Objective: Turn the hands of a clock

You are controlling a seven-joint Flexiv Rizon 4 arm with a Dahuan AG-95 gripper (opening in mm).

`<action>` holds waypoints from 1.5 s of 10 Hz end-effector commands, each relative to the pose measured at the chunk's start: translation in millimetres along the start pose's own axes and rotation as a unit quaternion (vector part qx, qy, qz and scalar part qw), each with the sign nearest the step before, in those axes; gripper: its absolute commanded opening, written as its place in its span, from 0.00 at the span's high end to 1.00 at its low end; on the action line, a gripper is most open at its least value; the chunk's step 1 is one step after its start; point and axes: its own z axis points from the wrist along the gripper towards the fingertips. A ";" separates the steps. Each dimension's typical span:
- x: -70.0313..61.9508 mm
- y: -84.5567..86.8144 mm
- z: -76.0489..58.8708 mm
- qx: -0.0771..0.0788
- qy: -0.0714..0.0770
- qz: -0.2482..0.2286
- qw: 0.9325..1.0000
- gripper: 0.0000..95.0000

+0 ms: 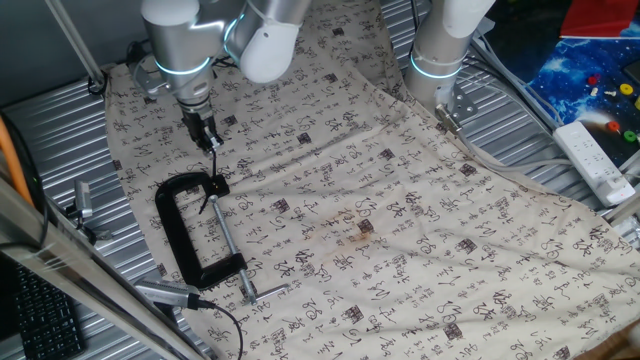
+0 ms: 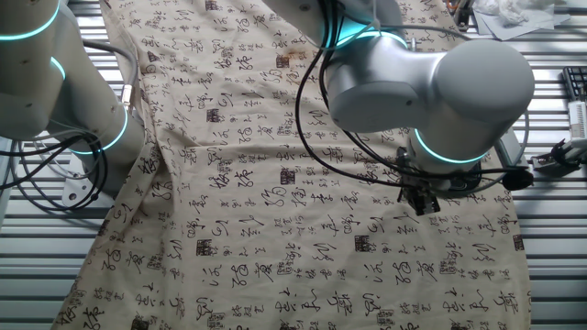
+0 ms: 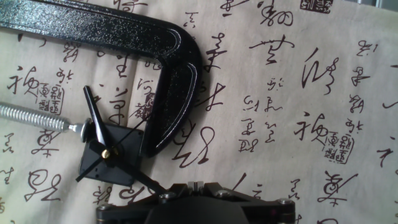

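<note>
The clock is a small black box (image 3: 121, 165) pinched in the jaw of a black C-clamp (image 3: 174, 81) that lies on the printed cloth (image 1: 400, 200). Its thin black hands (image 3: 95, 121) meet at a brass pivot. One points up, one down-left, and a slim one runs down-right, ending just left of my fingers. My gripper (image 3: 196, 185) is at the bottom edge of the hand view. Its pads are together and nothing shows between them. In one fixed view the gripper (image 1: 208, 140) hovers just behind the clamp (image 1: 180, 245). The arm hides the clamp in the other fixed view, where the gripper (image 2: 422, 203) points down at the cloth.
The clamp's silver screw (image 3: 31, 117) runs down and to the right and ends in a T-handle (image 1: 262, 292). A second arm's base (image 1: 440, 50) stands at the back. A white power strip (image 1: 597, 160) lies at the right edge. A cabled tool (image 1: 170, 293) lies near the front left.
</note>
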 end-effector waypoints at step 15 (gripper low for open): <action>1.4 1.2 0.4 0.000 0.002 -0.019 1.000 1.00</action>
